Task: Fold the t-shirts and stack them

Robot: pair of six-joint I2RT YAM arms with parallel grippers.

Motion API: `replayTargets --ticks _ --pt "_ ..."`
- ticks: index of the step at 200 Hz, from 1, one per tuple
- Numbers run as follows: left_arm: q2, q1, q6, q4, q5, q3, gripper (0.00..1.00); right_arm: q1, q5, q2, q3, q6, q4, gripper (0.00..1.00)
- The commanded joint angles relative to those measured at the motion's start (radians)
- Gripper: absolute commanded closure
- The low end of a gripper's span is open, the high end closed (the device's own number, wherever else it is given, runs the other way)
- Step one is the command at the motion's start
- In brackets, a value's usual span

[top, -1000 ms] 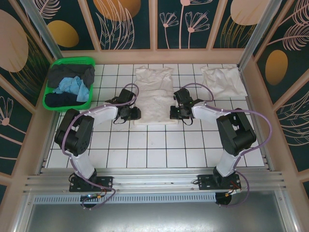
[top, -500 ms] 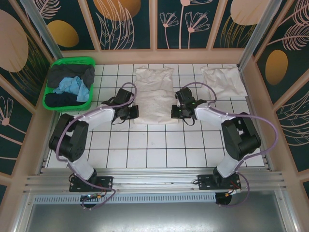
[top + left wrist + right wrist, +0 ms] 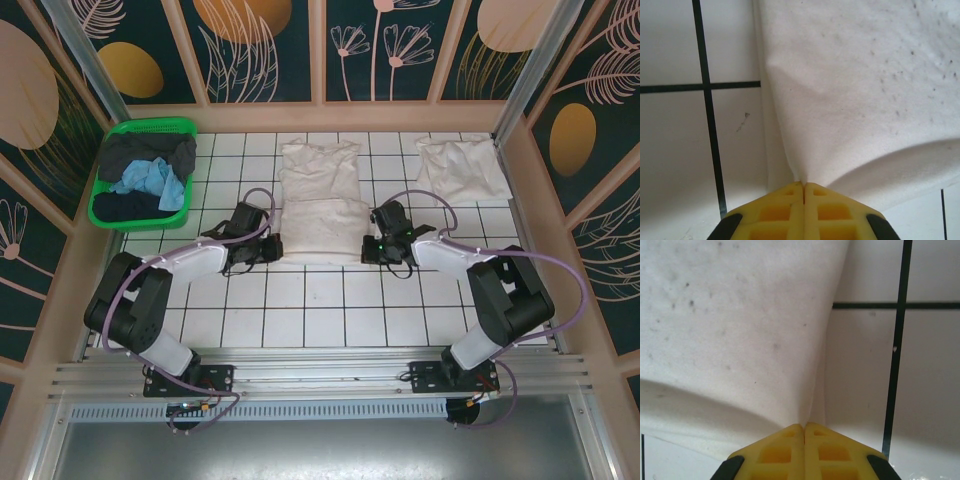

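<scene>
A white t-shirt [image 3: 320, 175] lies flat at the middle back of the tiled table, and its near half [image 3: 322, 232] lies folded on the tiles. My left gripper [image 3: 274, 247] is shut on the shirt's left near corner. Its yellow fingertips [image 3: 790, 192] pinch the cloth [image 3: 850, 85] that stretches away from them. My right gripper [image 3: 367, 248] is shut on the right near corner. There too the fingertips [image 3: 817, 432] pinch the cloth [image 3: 735, 325]. A second white t-shirt [image 3: 462, 166] lies folded at the back right.
A green basket [image 3: 150, 126] with dark and light blue clothes stands at the back left. Wooden walls close the table at the back and both sides. Bare white tiles [image 3: 320, 310] lie between the shirt and the arm bases.
My left gripper has shut on the shirt's corner. Both grippers have shifted slightly toward the near side and dragged the shirt's near half along, and a crease now runs across its middle.
</scene>
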Motion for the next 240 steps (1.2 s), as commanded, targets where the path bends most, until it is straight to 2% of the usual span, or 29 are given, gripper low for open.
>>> replayTargets --ticks 1,14,33,46,57,66,74,110,128,149,168,195,207,212,226,240 --pt "0.002 0.000 -0.022 0.031 -0.012 -0.030 0.99 -0.003 -0.006 -0.010 -0.017 0.010 0.013 1.00" --pt "-0.004 0.000 -0.020 0.032 0.003 -0.041 0.99 -0.004 -0.011 -0.002 -0.002 -0.003 -0.010 1.00" --pt "-0.019 0.000 -0.014 0.001 0.002 -0.040 0.85 -0.003 0.014 -0.014 0.047 -0.019 -0.085 1.00" --pt "-0.041 0.000 -0.001 -0.029 -0.009 -0.032 0.84 -0.002 0.040 -0.038 0.075 -0.028 -0.121 0.96" --pt "-0.056 0.001 0.010 -0.055 -0.023 -0.013 0.74 -0.002 0.045 -0.053 0.101 -0.035 -0.133 0.90" --pt "-0.058 0.001 0.017 -0.080 -0.037 0.012 0.67 -0.002 0.050 -0.055 0.128 -0.041 -0.142 0.79" --pt "-0.051 -0.002 0.020 -0.103 -0.058 0.043 0.64 -0.001 0.057 -0.051 0.152 -0.045 -0.137 0.76" --pt "0.073 -0.018 0.020 -0.103 -0.035 0.240 0.66 0.013 0.014 0.044 0.219 -0.033 -0.054 0.73" --pt "0.122 -0.045 0.003 -0.062 0.009 0.270 0.67 0.029 0.005 0.084 0.202 -0.007 -0.024 0.73" --pt "0.171 -0.073 -0.028 -0.004 0.064 0.221 0.70 0.065 -0.002 0.096 0.129 0.030 0.016 0.73" --pt "0.172 -0.075 -0.065 0.057 0.078 0.107 0.71 0.063 0.008 0.087 0.046 0.062 0.033 0.75" --pt "0.181 -0.076 -0.087 0.089 0.050 0.006 0.72 0.040 0.034 0.060 -0.044 0.067 0.048 0.72" --pt "0.195 -0.075 -0.097 0.092 0.023 -0.012 0.72 0.041 0.008 0.061 -0.080 0.070 0.070 0.71" --pt "0.199 -0.075 -0.109 0.096 0.013 -0.017 0.73 0.011 -0.011 0.060 -0.092 0.066 0.079 0.70" --pt "0.200 -0.076 -0.124 0.118 0.028 -0.033 0.73 0.008 -0.019 0.054 -0.109 0.061 0.076 0.68" --pt "0.170 -0.076 -0.134 0.112 -0.007 -0.044 0.68 0.008 0.008 0.024 -0.111 0.048 0.041 0.67"
